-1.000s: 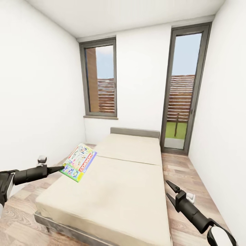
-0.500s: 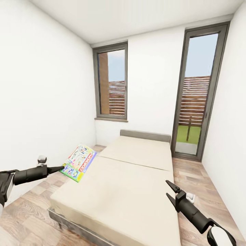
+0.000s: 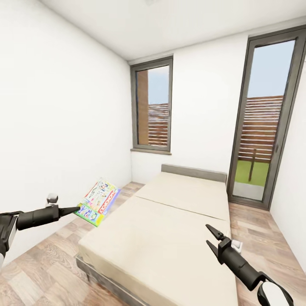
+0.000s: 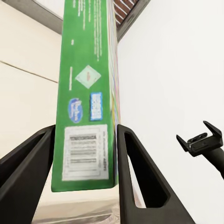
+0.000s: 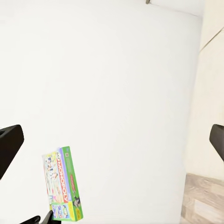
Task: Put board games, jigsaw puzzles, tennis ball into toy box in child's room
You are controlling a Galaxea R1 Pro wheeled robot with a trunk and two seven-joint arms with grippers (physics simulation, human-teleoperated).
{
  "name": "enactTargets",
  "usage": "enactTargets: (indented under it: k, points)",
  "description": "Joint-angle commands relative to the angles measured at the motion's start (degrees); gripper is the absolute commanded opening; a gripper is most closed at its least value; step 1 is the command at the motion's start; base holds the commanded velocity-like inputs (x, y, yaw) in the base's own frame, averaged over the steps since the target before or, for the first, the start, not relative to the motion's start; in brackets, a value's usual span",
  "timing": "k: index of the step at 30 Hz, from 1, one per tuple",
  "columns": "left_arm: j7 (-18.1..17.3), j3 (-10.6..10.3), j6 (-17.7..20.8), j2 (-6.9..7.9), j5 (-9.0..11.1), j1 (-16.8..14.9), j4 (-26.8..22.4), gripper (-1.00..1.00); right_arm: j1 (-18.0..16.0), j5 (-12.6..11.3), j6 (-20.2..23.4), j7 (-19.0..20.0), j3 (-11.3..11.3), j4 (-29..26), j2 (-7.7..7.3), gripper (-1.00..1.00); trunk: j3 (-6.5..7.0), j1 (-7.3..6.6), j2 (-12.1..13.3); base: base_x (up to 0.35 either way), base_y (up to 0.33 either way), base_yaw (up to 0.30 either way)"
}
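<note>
Left arm reaches level, jaws (image 3: pixel 77 209) clamping the Monopoly box (image 3: pixel 97 202); right jaws (image 3: pixel 211 236) spread at five o'clock over the bed (image 3: pixel 178 238).

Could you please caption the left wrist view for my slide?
Left gripper clamps a green-edged board game between its fingers beside the bed.

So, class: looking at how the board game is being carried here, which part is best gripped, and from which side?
Its thin green edge: the left gripper clamps the board game across its slim thickness at one short end, one finger on each broad face. A flat box offers only that narrow span.
</note>
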Motion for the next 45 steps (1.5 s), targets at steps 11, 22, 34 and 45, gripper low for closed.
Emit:
enactTargets:
  k: [11,22,34,45]
  points:
    - [-0.46,0.24,0.58,-0.10,-0.54,-0.09,-0.03,-1.00,-0.08,0.06,-0.02,0.10,0.97,0.09,0.00,1.00,1.87,-1.53,2.76,0.000,0.000,0.210]
    - [-0.46,0.24,0.58,-0.32,-0.60,-0.09,-0.03,-1.00,-0.10,1.17,-0.11,-0.02,0.97,0.18,0.00,1.00,4.54,-3.95,7.17,0.000,0.000,0.210]
    - [-0.46,0.23,0.58,-0.46,-0.61,-0.09,-0.03,-1.00,-0.09,2.72,-3.98,0.03,2.26,-0.08,0.07,1.00,7.44,-6.58,11.98,0.000,0.000,0.210]
    - [-0.46,0.21,0.58,-0.33,-0.61,-0.09,-0.03,-1.00,-0.10,2.67,-4.75,0.05,3.90,-0.26,0.09,1.00,9.55,-9.00,16.39,0.000,0.000,0.063]
